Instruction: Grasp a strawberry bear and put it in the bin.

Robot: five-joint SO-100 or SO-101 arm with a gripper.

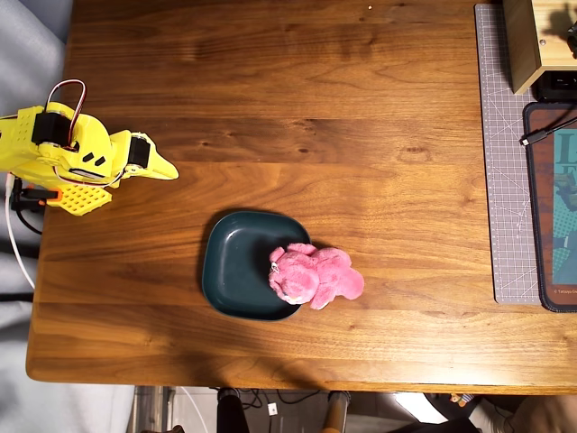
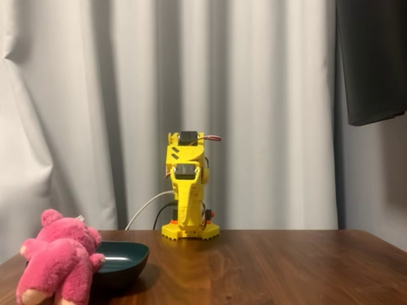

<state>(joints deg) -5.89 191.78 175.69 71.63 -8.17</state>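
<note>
The pink strawberry bear (image 1: pixel 315 277) lies across the right rim of the dark teal bin (image 1: pixel 236 262), partly over the dish and partly on the table. In the fixed view the bear (image 2: pixel 60 260) leans against the near side of the bin (image 2: pixel 124 259) at the lower left. My yellow gripper (image 1: pixel 169 170) is folded back by the arm's base at the table's left edge, well apart from both, and looks shut with nothing in it. The arm (image 2: pixel 186 184) stands upright at the back of the table in the fixed view.
A grey cutting mat (image 1: pixel 505 162), a wooden box (image 1: pixel 532 41) and a dark mat (image 1: pixel 552 207) with a cable lie along the right edge in the overhead view. White curtains (image 2: pixel 95 95) hang behind the table. A white cable (image 1: pixel 16 244) runs beside the base.
</note>
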